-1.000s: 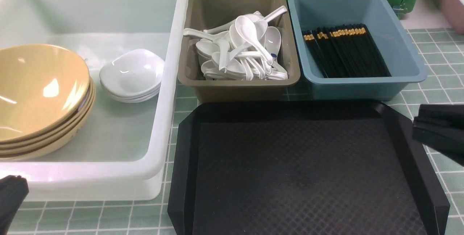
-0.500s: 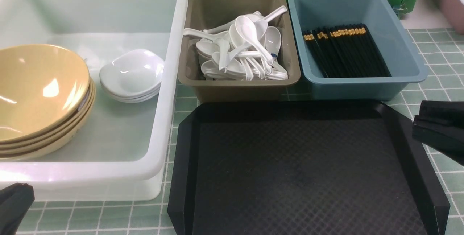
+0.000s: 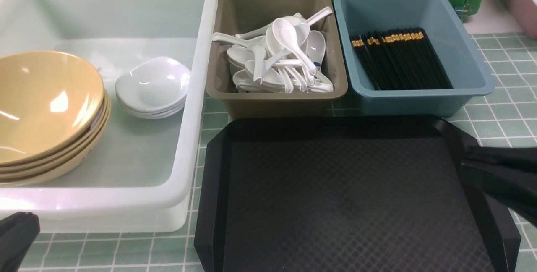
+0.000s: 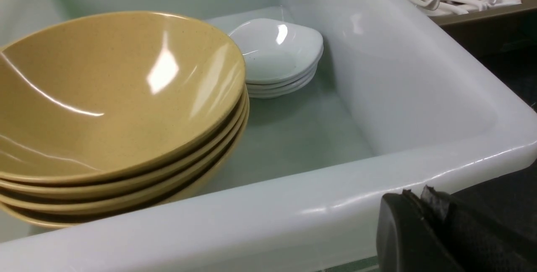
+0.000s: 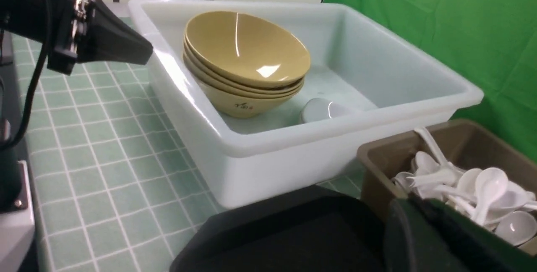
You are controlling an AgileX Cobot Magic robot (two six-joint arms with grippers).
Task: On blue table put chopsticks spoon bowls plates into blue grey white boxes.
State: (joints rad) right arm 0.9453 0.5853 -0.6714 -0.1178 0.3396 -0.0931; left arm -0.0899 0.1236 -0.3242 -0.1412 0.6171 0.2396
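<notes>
**Tableware sorted into three bins, both grippers closed and empty**

On the green table (image 3: 503,108), three bins stand in a row. At ten o'clock of the front view, the large white tub (image 3: 197,95) holds a stack of tan bowls (image 3: 46,108) with a small stack of white plates (image 3: 152,87) just beside it, toward three o'clock. At twelve o'clock, the grey-brown bin (image 3: 277,98) is heaped with white spoons (image 3: 279,60). At one o'clock, the blue bin (image 3: 470,66) holds black chopsticks (image 3: 398,60), their gold bands at the far ends. A black tray (image 3: 335,196) lies bare at six o'clock. The left gripper (image 3: 25,221) sits at eight o'clock, fingers pressed together, holding nothing. The right gripper (image 3: 467,165) reaches over the tray's rim at four o'clock, fingers together, empty.
</notes>
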